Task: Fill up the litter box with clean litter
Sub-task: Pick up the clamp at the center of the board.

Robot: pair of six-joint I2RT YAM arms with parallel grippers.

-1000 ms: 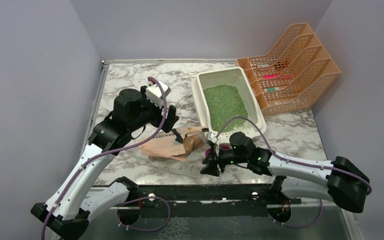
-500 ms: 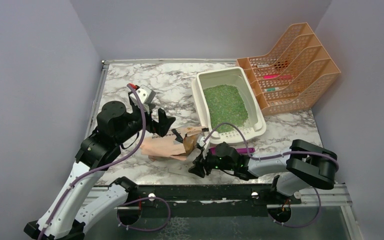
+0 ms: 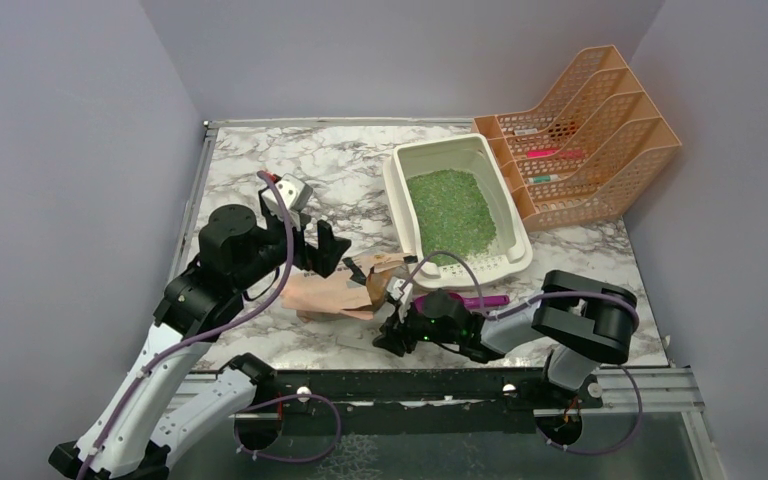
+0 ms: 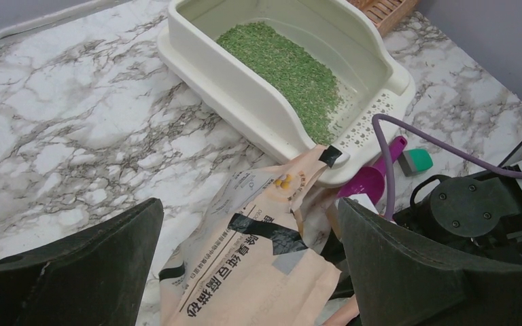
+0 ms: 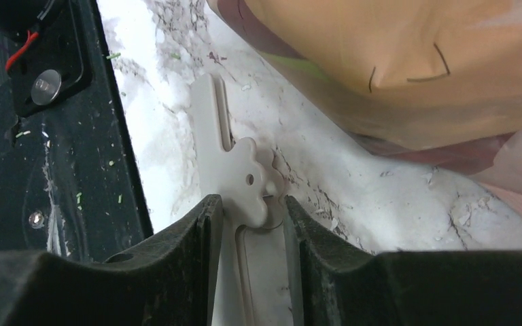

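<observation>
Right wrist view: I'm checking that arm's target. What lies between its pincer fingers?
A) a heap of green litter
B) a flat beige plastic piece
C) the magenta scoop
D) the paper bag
B: a flat beige plastic piece lies on the marble table between the fingers of the right pincer; the paper bag sits beyond them.

Tan bag [image 4: 258, 272], magenta scoop [image 4: 374, 178], orange rack [image 3: 600, 190], perhaps pens [image 3: 550, 153]

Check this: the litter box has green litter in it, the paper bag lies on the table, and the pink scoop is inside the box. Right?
Not quite. The pink scoop lies on the table outside the litter box, by its perforated end, as the left wrist view shows. The green litter is in the box and the paper bag on the table.
</observation>
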